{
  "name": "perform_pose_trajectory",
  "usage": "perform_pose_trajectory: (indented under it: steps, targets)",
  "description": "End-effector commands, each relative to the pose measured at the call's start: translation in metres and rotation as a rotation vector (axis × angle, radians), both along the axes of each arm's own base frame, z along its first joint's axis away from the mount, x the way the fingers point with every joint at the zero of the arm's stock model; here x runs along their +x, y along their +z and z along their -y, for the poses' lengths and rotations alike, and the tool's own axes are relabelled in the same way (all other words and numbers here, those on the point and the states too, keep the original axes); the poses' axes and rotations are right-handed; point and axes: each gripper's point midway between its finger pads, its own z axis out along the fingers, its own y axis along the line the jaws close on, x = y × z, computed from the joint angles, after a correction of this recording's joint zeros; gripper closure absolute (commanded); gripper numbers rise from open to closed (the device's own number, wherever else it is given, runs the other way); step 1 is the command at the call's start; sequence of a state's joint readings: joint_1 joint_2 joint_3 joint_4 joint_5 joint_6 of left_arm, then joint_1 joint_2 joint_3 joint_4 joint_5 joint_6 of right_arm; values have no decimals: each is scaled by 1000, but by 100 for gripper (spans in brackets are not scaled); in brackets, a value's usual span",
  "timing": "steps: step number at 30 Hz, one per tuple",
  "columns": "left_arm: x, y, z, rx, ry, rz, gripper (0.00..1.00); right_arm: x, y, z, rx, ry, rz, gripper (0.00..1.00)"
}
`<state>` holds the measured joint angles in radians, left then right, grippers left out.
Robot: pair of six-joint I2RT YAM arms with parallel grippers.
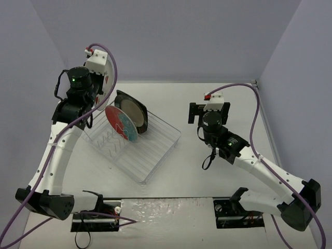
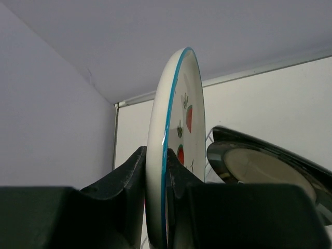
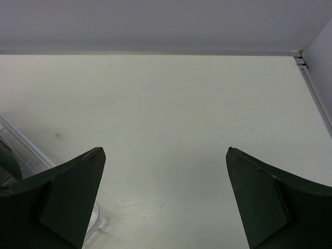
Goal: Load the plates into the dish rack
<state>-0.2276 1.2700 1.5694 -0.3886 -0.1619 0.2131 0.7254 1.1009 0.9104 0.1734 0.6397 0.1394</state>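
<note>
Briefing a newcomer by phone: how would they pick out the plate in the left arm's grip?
Find the silver-white wire dish rack left of centre. By its far left end, the left pincer clamps a small white round plate upright. Unlike the red-and-teal floral plate racked, it is mostly white, with a thin teal rim.

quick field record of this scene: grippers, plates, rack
left gripper: shut on white plate, held on edge
right gripper: open, empty, over table
in rack: red-teal plate, black-rimmed beige plate, both standing on edge
not yet in rack: white plate
</note>
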Motion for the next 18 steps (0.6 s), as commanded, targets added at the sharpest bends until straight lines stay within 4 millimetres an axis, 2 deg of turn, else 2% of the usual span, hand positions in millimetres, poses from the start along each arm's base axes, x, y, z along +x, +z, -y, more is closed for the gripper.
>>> perform_pose_trajectory:
  steps: [1, 5, 6, 7, 9, 11, 12, 16, 18]
  targets:
    - [-35, 105, -24, -146, 12, 371, 100, 18, 38, -13, 165, 55, 94, 0]
    - [-48, 93, 21, -24, -380, 357, 100, 29, 31, -22, 186, 95, 78, 1]
    - [-50, 87, 22, -4, -411, 346, 100, 31, 29, -24, 187, 100, 71, 1]
    - [-55, 74, 40, 12, -536, 299, 100, 35, 27, -25, 185, 102, 66, 1]
    - [-59, 67, 39, 79, -634, 271, 100, 38, 24, -30, 184, 118, 55, 1]
    - [-69, 44, 54, 46, -851, 176, 100, 41, 24, -33, 184, 127, 50, 2]
    - [-75, 54, 53, 55, -905, 187, 100, 42, 23, -35, 184, 131, 48, 2]
    - [-83, 49, 41, -9, -1068, 148, 100, 47, 20, -38, 180, 145, 39, 2]
    - [-84, 54, 33, 26, -1110, 203, 100, 50, 16, -40, 175, 152, 30, 2]
